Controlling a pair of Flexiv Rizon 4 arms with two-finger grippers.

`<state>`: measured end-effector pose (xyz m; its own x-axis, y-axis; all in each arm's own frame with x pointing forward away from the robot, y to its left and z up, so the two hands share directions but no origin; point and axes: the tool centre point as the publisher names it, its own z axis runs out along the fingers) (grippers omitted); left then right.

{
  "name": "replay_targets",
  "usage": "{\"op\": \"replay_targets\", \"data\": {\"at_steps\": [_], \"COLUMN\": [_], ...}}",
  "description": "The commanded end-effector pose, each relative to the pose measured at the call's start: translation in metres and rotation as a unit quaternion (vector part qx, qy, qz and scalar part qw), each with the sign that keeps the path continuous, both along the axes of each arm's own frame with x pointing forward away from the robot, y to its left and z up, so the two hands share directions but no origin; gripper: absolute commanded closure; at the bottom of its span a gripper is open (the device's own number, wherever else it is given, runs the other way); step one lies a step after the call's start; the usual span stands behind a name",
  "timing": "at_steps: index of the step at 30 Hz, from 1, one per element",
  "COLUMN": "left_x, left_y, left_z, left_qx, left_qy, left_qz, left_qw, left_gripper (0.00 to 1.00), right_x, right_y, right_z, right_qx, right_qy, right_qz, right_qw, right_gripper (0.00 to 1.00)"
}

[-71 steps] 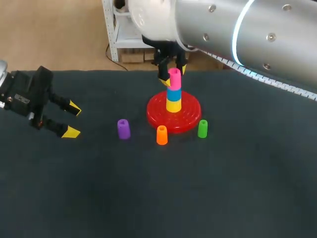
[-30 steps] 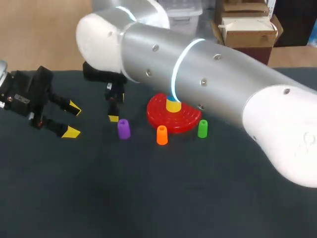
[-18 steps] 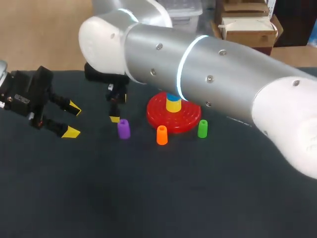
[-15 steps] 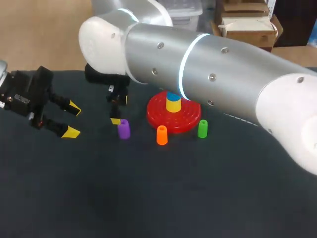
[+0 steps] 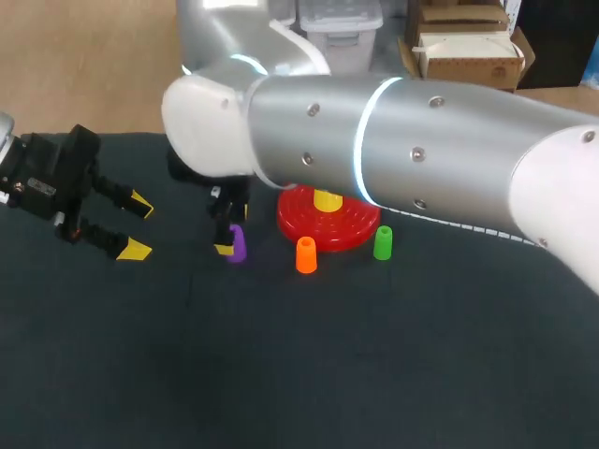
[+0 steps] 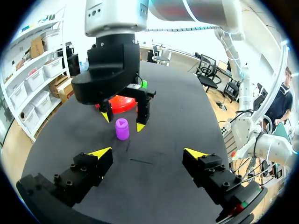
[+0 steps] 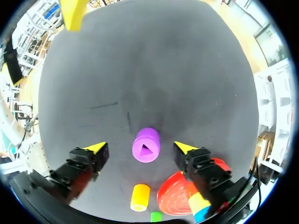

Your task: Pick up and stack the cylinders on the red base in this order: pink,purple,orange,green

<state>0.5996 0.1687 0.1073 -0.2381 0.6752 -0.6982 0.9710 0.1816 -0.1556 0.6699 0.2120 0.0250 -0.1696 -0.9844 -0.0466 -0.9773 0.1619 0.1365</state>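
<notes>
A dark, matte, cloth-like table top [image 5: 299,374] is seen, on which three short, smooth, plastic-looking cylinders stand upright and loose, one of each colour. Nearest, just in front of the red base [image 5: 348,227], the orange cylinder [image 5: 306,254] is found, close to its rim. To the base's left front stands the purple cylinder [image 5: 238,244], apart from the rim, and to its right front the green cylinder [image 5: 383,243]. The purple cylinder is flanked by the right gripper [image 7: 139,147]. Its two yellow-tipped fingers are spread to either side, with a gap left at each, so nothing is pinched. The base is a single round, glossy disc marked with concentric ridges. At its centre a yellow piece [image 5: 328,199] is seen. In the head view, whatever lies above that piece is hidden by the right arm. Well to the left of the base, the left gripper [image 5: 138,224] is held with its two fingers spread wide around nothing.
</notes>
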Motion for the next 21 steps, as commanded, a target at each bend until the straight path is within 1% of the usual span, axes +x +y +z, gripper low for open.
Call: {"op": "replay_targets", "data": {"at_steps": [1,2,8,9,10,11,12,13,14,17,21], "left_x": [0.000,0.000,0.000,0.000,0.000,0.000,0.000,0.000,0.000,0.000,0.000], "left_y": [0.001,0.001,0.001,0.001,0.001,0.001,0.001,0.001,0.001,0.001,0.001], "left_z": [-0.001,-0.001,-0.001,-0.001,-0.001,-0.001,-0.001,-0.001,-0.001,-0.001,-0.001], "left_qx": [-0.001,-0.001,-0.001,-0.001,-0.001,-0.001,-0.001,-0.001,-0.001,-0.001,-0.001], "left_qy": [-0.001,-0.001,-0.001,-0.001,-0.001,-0.001,-0.001,-0.001,-0.001,-0.001,-0.001], "left_qz": [-0.001,-0.001,-0.001,-0.001,-0.001,-0.001,-0.001,-0.001,-0.001,-0.001,-0.001], "left_qw": [1.000,1.000,1.000,1.000,1.000,1.000,1.000,1.000,1.000,1.000,1.000], "left_gripper": [0.00,0.00,0.00,0.00,0.00,0.00,0.00,0.00,0.00,0.00,0.00], "right_x": [-0.007,-0.007,-0.007,-0.007,-0.007,-0.007,-0.007,-0.007,-0.006,-0.003,0.008], "right_y": [-0.006,-0.006,-0.004,-0.004,-0.003,-0.003,-0.002,-0.002,-0.003,-0.005,-0.015], "right_z": [-0.003,-0.004,-0.002,-0.001,0.000,0.001,0.002,0.004,0.008,0.020,0.055], "right_qx": [0.008,0.007,0.002,0.000,-0.004,-0.008,-0.008,-0.008,-0.008,-0.005,0.012], "right_qy": [-0.060,-0.061,-0.069,-0.070,-0.071,-0.073,-0.074,-0.074,-0.076,-0.083,-0.091], "right_qz": [-0.005,-0.005,0.001,0.003,0.005,0.008,0.008,0.009,0.009,0.007,-0.012], "right_qw": [0.998,0.998,0.998,0.998,0.997,0.997,0.997,0.997,0.997,0.997,0.996], "right_gripper": [0.29,0.34,0.43,0.50,0.53,0.60,0.79,0.92,1.00,1.00,1.00]}}
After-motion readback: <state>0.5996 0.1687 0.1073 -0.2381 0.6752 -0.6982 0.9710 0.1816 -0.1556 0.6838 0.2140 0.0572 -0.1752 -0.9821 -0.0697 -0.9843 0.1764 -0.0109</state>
